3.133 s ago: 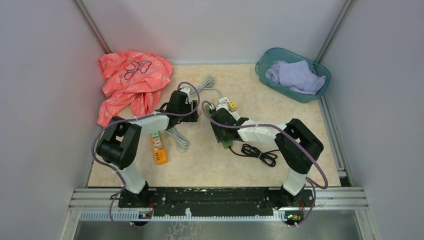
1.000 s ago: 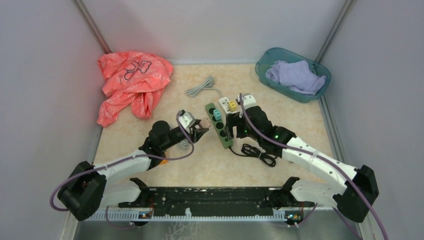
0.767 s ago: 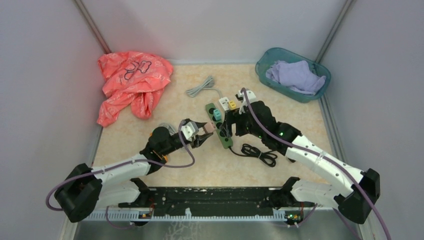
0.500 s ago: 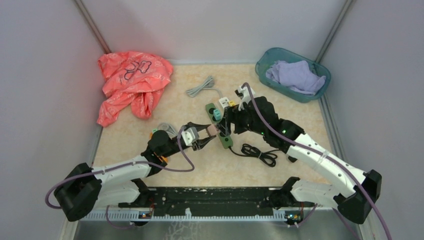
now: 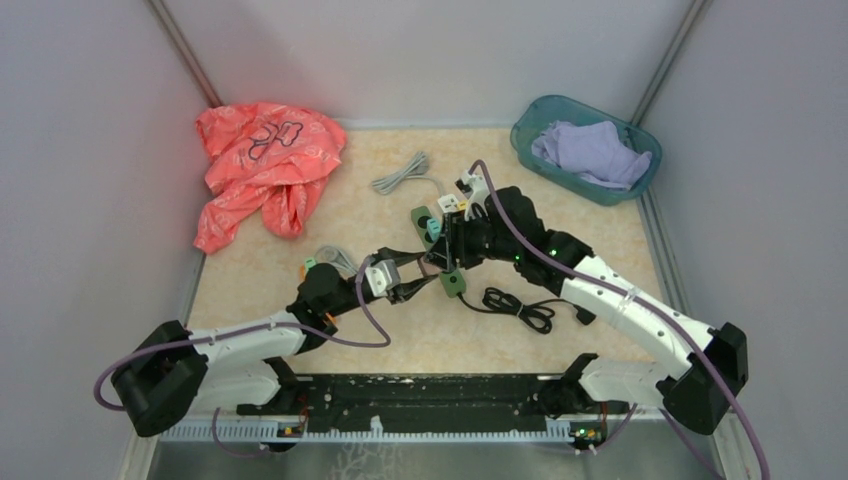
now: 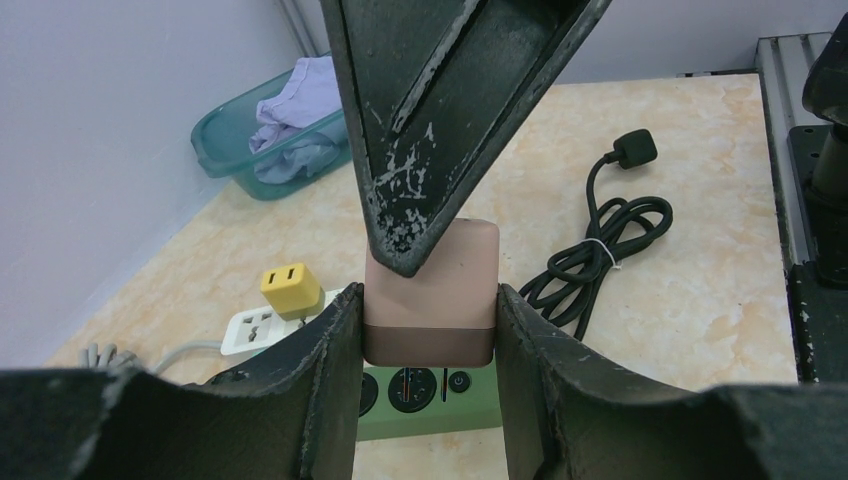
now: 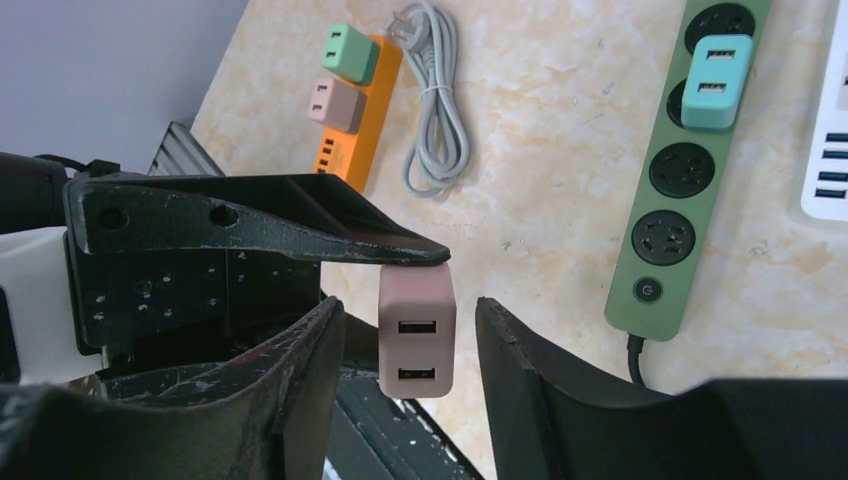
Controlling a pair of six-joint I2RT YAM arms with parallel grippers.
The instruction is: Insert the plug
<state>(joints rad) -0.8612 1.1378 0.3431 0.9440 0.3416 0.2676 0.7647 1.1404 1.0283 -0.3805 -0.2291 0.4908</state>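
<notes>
Conceivably the pink plug (image 6: pixel 430 270), clenched in the left gripper (image 6: pixel 428 300) close by the green power strip (image 7: pixel 668 205) midway between the side edges of the table (image 5: pixel 420 345), could twist or drop if the right gripper (image 7: pixel 408 310), parted astride it, closes off-centre.

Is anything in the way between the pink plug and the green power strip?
Nothing on the table is. The plug, held by the left gripper, hangs near the strip. The open right gripper straddles it. A teal plug fills one socket; others are free.
</notes>
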